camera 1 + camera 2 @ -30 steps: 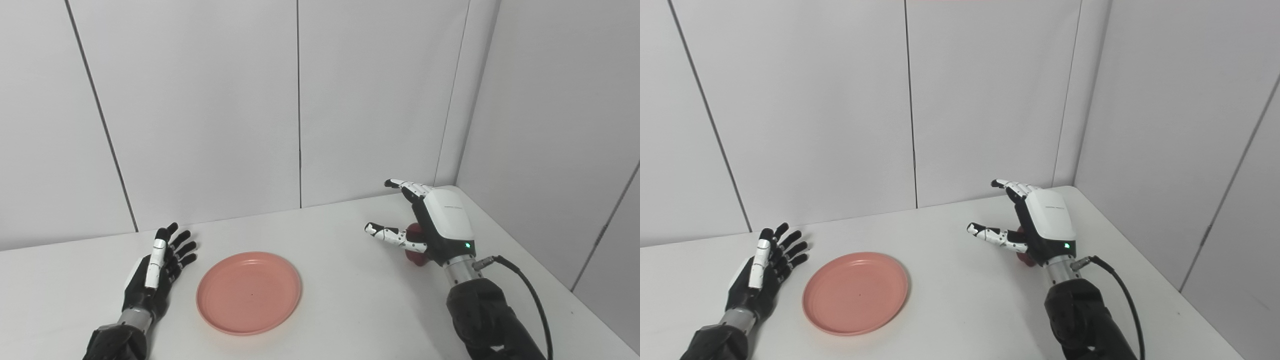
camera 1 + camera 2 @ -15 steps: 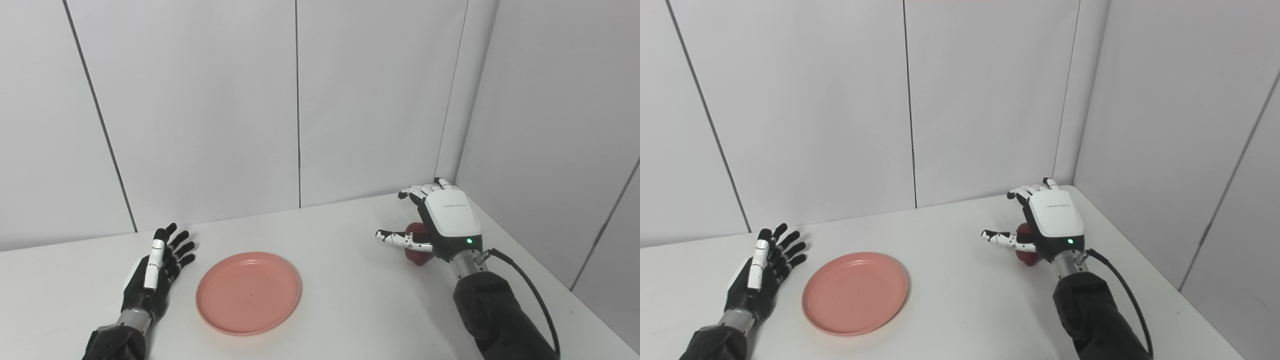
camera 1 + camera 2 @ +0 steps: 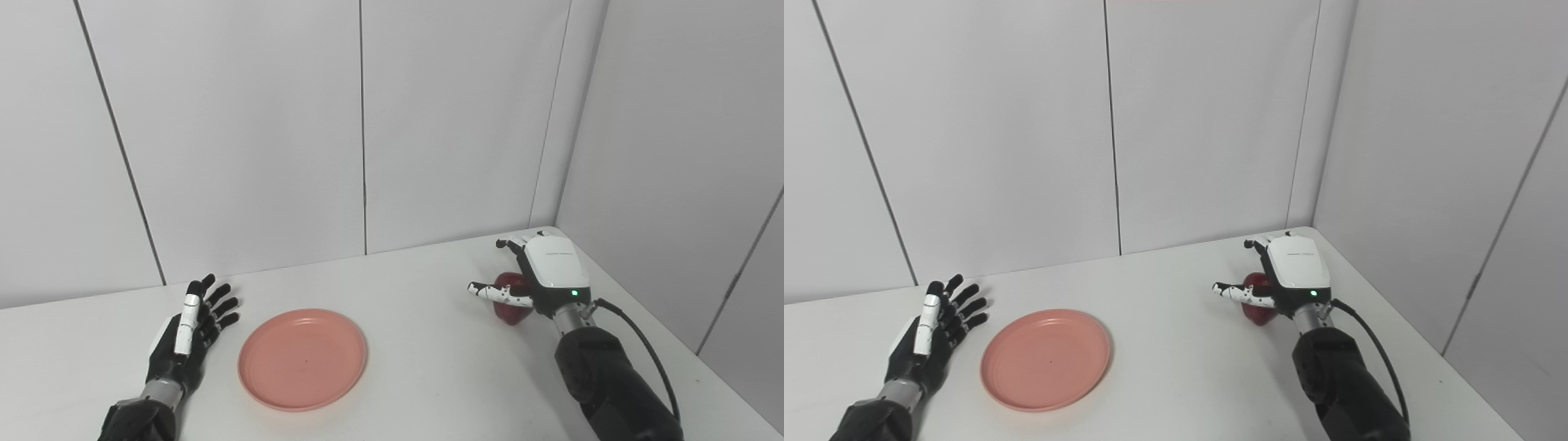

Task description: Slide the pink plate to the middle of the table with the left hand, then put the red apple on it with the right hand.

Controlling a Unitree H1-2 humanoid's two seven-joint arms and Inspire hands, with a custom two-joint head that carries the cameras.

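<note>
Pink plate [image 3: 302, 358]: you see it lying flat on the white table [image 3: 422, 367], left of the table's middle and toward the near edge. Nothing lies in it.

Red apple [image 3: 509, 305]: you find it on the table at the right side, near the corner where the two walls meet. It is well apart from the plate. Only the left and lower part of it shows, because the right hand covers the rest.

Right hand [image 3: 539, 278]: it sits over the apple with its white back turned up to you. The thumb [image 3: 493, 293] reaches out to the left across the front of the apple, and the other fingers [image 3: 1258, 243] curl down behind it. You can see the hand is cupped around the apple, but you cannot tell if the fingers already press it or if it is lifted from the table.

Left hand [image 3: 187, 334]: it rests at the left side of the table, just beside the plate's left rim and not touching it. The fingers are stretched and a little spread, pointing away from you, and it holds nothing.

Cable [image 3: 643, 343]: a black cable runs from the right wrist down along the forearm.
</note>
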